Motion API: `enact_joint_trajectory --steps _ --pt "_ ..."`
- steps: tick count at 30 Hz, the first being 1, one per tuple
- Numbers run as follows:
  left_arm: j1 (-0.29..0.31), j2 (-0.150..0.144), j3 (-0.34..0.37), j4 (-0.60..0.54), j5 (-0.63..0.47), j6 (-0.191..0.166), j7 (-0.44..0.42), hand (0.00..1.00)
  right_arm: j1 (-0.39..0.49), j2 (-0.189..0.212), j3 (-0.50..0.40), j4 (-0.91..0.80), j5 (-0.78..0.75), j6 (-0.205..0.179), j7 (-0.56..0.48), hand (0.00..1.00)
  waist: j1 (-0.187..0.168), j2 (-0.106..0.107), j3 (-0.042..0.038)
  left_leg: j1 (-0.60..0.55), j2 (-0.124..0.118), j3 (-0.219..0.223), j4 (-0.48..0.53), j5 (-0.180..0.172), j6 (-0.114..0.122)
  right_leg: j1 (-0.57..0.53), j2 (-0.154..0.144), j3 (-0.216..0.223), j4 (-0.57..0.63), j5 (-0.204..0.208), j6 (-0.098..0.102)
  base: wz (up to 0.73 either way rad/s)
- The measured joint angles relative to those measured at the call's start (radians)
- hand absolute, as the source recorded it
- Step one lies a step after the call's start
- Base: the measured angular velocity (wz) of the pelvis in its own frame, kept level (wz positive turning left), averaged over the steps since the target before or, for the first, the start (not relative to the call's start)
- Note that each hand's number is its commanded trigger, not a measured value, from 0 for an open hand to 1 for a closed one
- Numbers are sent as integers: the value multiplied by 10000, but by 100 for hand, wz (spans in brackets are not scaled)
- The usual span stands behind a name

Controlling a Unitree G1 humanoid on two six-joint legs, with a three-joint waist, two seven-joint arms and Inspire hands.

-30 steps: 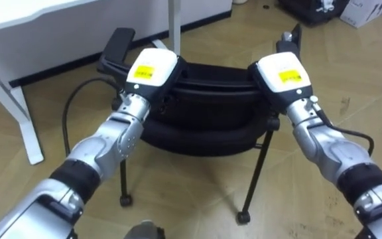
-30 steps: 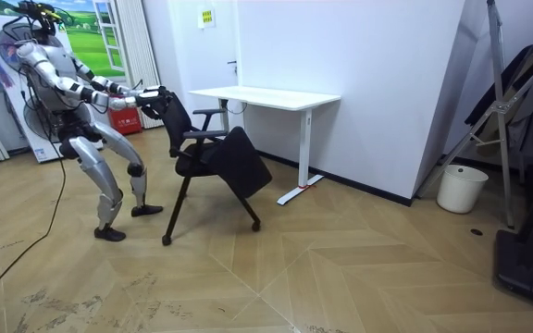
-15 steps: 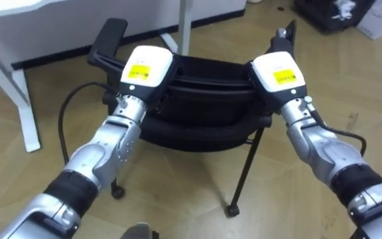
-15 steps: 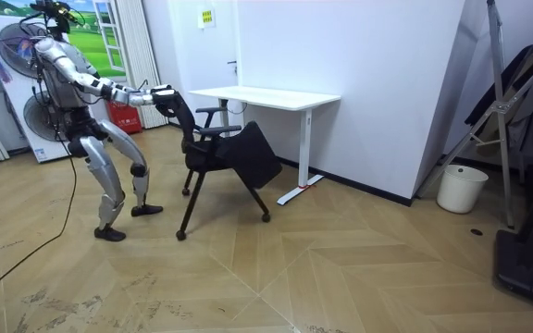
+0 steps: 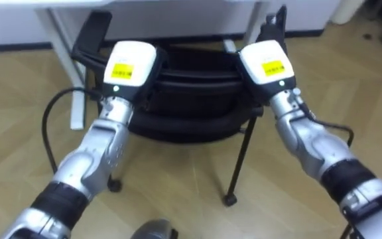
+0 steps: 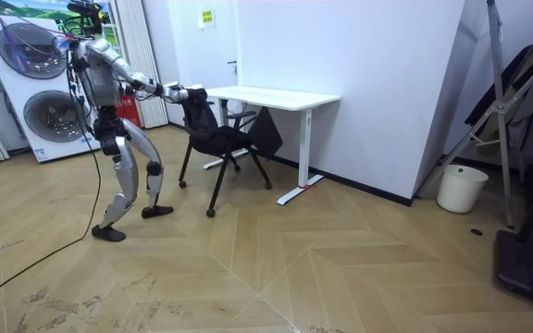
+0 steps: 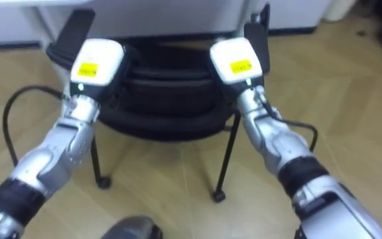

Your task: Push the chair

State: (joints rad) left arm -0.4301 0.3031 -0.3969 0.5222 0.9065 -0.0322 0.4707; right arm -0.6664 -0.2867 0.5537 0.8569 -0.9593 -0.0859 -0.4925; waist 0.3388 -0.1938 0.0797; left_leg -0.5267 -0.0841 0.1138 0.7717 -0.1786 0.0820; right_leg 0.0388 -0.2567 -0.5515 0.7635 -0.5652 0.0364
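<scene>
The black chair (image 5: pixel 191 79) stands right before me, its backrest towards me and its seat under the edge of the white desk (image 5: pixel 178 4). My left hand (image 5: pixel 130 65) lies on the left end of the backrest's top. My right hand (image 5: pixel 265 61) lies on its right end. Both show their backs to me, and what they do on the far side is hidden. The chair's armrests (image 5: pixel 88 38) stick out past each hand. In the room view I stand upright with both arms stretched out to the chair (image 6: pixel 218 129) at the desk (image 6: pixel 266 95).
A white desk leg (image 5: pixel 63 66) stands just left of the chair. Two washing machines (image 6: pixel 28 92) are behind me against the wall. A white bin (image 6: pixel 458 188) and a rack (image 6: pixel 516 102) stand far off at the room view's right. Wooden floor (image 6: pixel 294 268) lies open around.
The chair has travelled across the floor to the desk and turned. I have walked after it, both hands staying on the backrest.
</scene>
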Motion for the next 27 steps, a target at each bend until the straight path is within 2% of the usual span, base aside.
enact_joint_trajectory --steps 1,2,3,4,5,6,7,8,10,11,13,14,15,16,17,18,19,20,21,22,24,25,27 --pt "-2 69 33 -77 1 9 72 100 -167 -29 186 18 176 26 0 100 192 7 63 -247 -4 112 388 -59 -2 130 109 97 16 122 -29 35" --pt "-2 110 29 -136 1 15 73 100 -202 -48 231 1 261 23 -2 100 249 28 85 -381 -51 201 471 -200 -78 160 143 183 60 129 -31 67" --pt "-27 78 11 -222 4 34 71 100 -197 -228 280 -115 434 -49 -4 100 182 -20 2 -406 -387 282 -136 -164 -112 164 175 331 435 126 -27 89" --pt "-58 117 -17 -282 70 70 62 100 -243 -227 275 -52 531 -92 -3 100 173 -163 -18 -99 -423 550 -295 -546 424 137 66 320 949 140 -1 92" --pt "-85 102 -17 -284 102 116 69 100 -306 -204 275 34 546 -105 0 100 197 -237 -3 -7 -503 528 -250 -698 437 146 -3 346 1224 241 101 52" --pt "-130 76 -12 -247 103 231 60 100 -524 -117 303 362 545 -213 0 100 326 -208 67 181 -490 367 -169 -893 421 35 -17 558 1776 801 169 26" --pt "-138 36 -4 -139 87 260 72 100 -615 -61 351 544 527 -243 4 100 539 -129 62 370 -486 103 -326 -935 389 -285 -19 777 2353 1457 144 16" --pt "-138 -14 18 -81 87 268 87 100 -643 -41 368 600 500 -254 4 100 620 -59 53 431 -487 -89 -402 -947 367 -499 -48 874 2704 1534 132 21" --pt "-151 -85 16 294 -48 255 274 100 -621 128 376 756 349 -268 -40 100 684 285 54 866 -394 -531 -536 -1075 221 -1591 -608 1168 4236 1538 133 31" --pt "-151 -55 -41 372 -44 228 276 100 -568 180 389 822 345 -271 -24 100 687 330 59 1006 -299 -541 -541 -1152 178 -1901 -792 1314 4531 1540 131 18" --pt "-142 -3 -186 493 -2 159 349 100 -464 331 409 1172 382 -359 -182 100 769 559 120 1359 212 -593 -209 -1575 -13 -3034 -1371 1639 4837 1670 127 -7" --pt "-204 21 -185 523 -2 121 354 100 -472 357 409 1250 384 -398 -184 100 772 638 137 1393 334 -638 -40 -1716 -70 -3280 -1489 1636 4769 1701 149 -13" --pt "-267 52 -179 668 -2 -4 394 100 -484 390 406 1342 410 -453 -195 100 833 794 135 1437 612 -724 316 -2042 -144 -3775 -1649 1664 4487 1702 154 -13" --pt "-317 75 -175 804 -2 -148 394 100 -538 508 405 1459 430 -453 -177 100 864 912 128 1508 881 -742 642 -2276 -316 -4171 -1803 1696 4131 1700 154 -12" --pt "-323 92 -150 916 -9 -204 396 100 -564 570 405 1515 428 -449 -145 100 887 947 122 1540 1037 -730 808 -2387 -413 -4334 -1829 1735 3770 1706 166 -9" --pt "-397 134 -117 987 -9 -303 396 100 -621 622 398 1562 449 -447 -76 100 911 992 125 1561 1359 -724 1166 -2643 -647 -4452 -1831 1699 2569 1874 207 4" --pt "-473 202 -75 1056 -15 -403 393 100 -670 674 290 1586 442 -479 43 100 874 1072 105 1531 1745 -785 1626 -2878 -1026 -4390 -1654 1599 1705 2483 78 8" --pt "-467 175 -64 1080 -15 -400 386 100 -680 714 214 1672 378 -493 41 100 890 1123 79 1525 1966 -857 1762 -2967 -1187 -4287 -1352 1670 1665 2442 69 -7" --pt "-467 182 -44 1028 -15 -403 390 100 -791 694 134 1710 247 -568 70 100 956 1319 58 1517 2286 -900 1756 -2981 -1381 -4215 -841 1674 1435 2406 -98 -26" --pt "-475 171 -31 939 -17 -386 390 100 -847 660 132 1691 244 -584 54 100 956 1382 40 1473 2446 -888 1595 -2870 -1528 -4235 -614 1641 1245 2467 -257 -30" --pt "-498 164 -101 989 -22 -398 390 100 -846 665 132 1691 204 -591 102 100 783 1363 52 1542 2531 -871 1407 -2754 -1592 -4210 -401 1689 1069 2498 -312 -9" --pt "-498 166 -99 1020 -21 -412 390 100 -837 663 131 1692 171 -610 138 100 692 1374 44 1580 2539 -857 1376 -2740 -1595 -4204 -371 1714 1037 2499 -313 0" --pt "-668 165 -121 1294 -23 -480 399 100 -863 651 23 1713 161 -656 294 100 359 1278 92 1618 2552 -746 1291 -2670 -1577 -4226 -365 1765 999 2504 -304 0"
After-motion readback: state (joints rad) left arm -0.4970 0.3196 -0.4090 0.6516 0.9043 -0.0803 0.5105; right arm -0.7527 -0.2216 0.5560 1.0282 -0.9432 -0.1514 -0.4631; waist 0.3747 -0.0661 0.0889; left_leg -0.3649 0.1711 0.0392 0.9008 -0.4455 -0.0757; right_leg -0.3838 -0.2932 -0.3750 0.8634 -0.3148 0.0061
